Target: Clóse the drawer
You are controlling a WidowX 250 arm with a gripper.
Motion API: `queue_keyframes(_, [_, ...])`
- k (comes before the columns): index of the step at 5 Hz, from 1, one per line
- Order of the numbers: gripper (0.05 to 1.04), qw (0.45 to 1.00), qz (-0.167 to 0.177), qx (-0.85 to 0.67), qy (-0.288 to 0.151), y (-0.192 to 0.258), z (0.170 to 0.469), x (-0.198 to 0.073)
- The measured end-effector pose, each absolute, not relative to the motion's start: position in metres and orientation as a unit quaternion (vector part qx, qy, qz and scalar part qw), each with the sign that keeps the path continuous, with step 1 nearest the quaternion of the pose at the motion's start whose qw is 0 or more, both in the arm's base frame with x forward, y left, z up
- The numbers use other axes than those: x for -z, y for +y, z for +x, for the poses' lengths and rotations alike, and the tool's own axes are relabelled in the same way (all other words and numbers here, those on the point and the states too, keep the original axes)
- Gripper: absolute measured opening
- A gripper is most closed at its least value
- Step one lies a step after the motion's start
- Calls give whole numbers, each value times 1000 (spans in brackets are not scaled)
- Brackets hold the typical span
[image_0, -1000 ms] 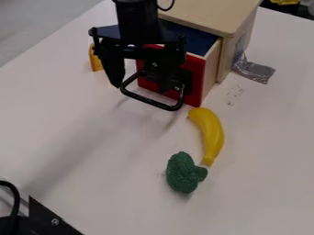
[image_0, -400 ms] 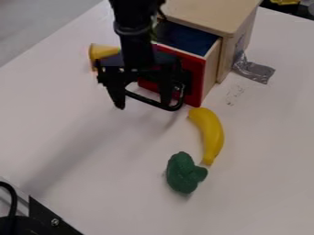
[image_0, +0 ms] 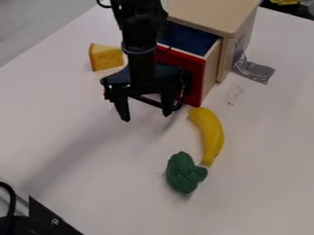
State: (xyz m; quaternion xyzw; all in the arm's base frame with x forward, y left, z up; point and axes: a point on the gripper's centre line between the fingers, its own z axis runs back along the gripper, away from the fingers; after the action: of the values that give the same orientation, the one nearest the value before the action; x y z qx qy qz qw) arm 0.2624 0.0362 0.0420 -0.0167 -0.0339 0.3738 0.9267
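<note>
The gripper (image_0: 146, 116) hangs in front of the drawer's handle, with its two fingers apart and nothing between them. Behind it, the red-fronted drawer (image_0: 194, 75) stands pulled out of the wooden box (image_0: 211, 13), its blue inside showing at the top. The black handle (image_0: 178, 104) is partly hidden by the gripper. Whether gripper and handle touch, I cannot tell.
A yellow banana (image_0: 211, 133) lies just in front of the drawer's right corner, with green broccoli (image_0: 182, 173) below it. A cheese wedge (image_0: 105, 57) sits left of the drawer. Silver tape (image_0: 255, 70) sticks beside the box. Black hardware (image_0: 46, 219) occupies the lower left corner.
The gripper has come down and toward the camera, from over the handle to in front of it, uncovering the cheese wedge. The drawer has not visibly moved.
</note>
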Motion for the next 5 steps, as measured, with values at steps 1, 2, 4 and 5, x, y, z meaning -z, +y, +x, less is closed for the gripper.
queue_keyframes(1, [998, 921, -17, -388, -30, 44, 270, -37])
queue_keyframes(2, [999, 920, -21, -390, -26, 46, 273, -35])
queue_keyframes(4, [999, 923, -26, -382, -29, 50, 289, -35])
queue_keyframes(5, [998, 923, -31, -382, -37, 52, 297, -42])
